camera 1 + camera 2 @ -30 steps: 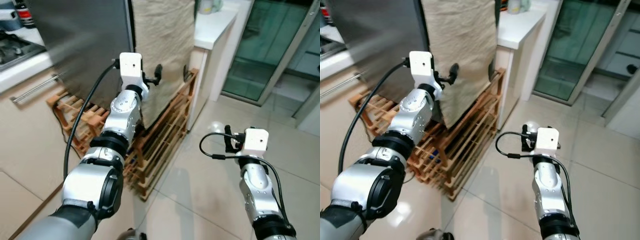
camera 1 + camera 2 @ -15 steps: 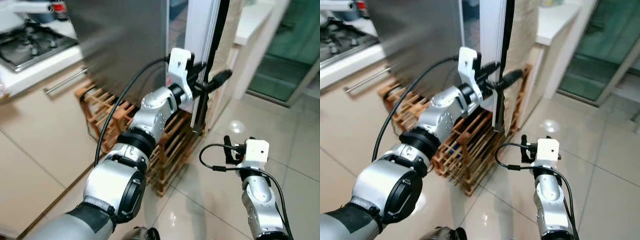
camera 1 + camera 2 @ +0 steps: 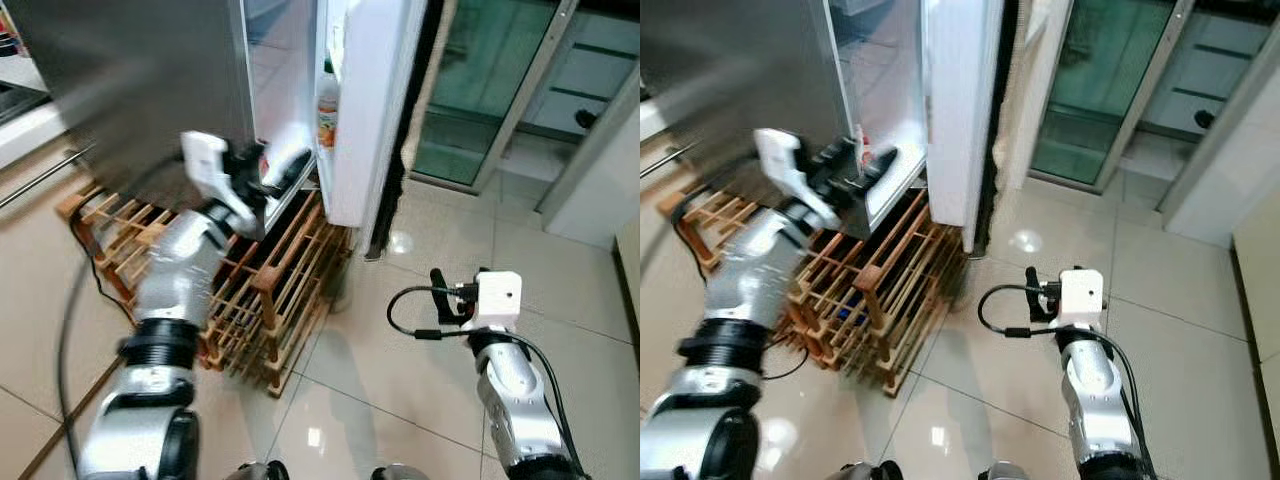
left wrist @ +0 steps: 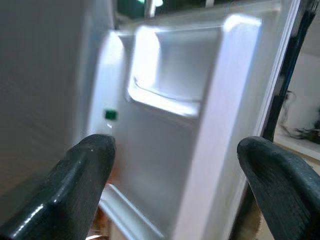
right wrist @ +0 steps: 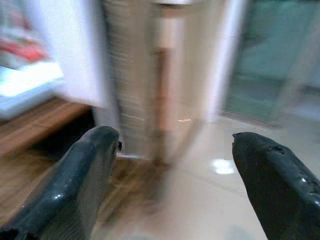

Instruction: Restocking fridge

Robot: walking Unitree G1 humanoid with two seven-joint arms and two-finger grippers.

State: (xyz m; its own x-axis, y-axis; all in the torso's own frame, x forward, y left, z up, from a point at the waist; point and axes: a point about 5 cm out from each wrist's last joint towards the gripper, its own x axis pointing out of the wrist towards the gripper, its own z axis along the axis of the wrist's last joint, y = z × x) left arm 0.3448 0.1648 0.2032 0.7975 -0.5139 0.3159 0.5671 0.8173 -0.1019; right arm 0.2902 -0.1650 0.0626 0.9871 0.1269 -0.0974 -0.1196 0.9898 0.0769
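Observation:
The steel fridge (image 3: 130, 90) stands with its white-lined door (image 3: 365, 110) swung wide open to the right. A bottle with an orange label (image 3: 327, 105) sits in the door's shelf. My left gripper (image 3: 290, 168) is open and holds nothing, low at the fridge's opening just above the wooden rack; in the left wrist view its fingers (image 4: 85, 175) frame the door's white inner shelf (image 4: 170, 95). My right gripper (image 3: 448, 296) hangs low over the floor tiles, right of the door, open with nothing in it; its fingers (image 5: 75, 185) are spread wide.
A wooden slatted rack (image 3: 260, 300) lies under and in front of the fridge. A beige cabinet with a bar handle (image 3: 40, 175) is at the left. A green glass sliding door (image 3: 480, 80) stands behind the fridge door. Glossy floor tiles (image 3: 420, 400) lie ahead and right.
The fridge door, shut a second ago, now stands wide open. My left gripper has left the door's edge and sits by the opening. The camera has swung right.

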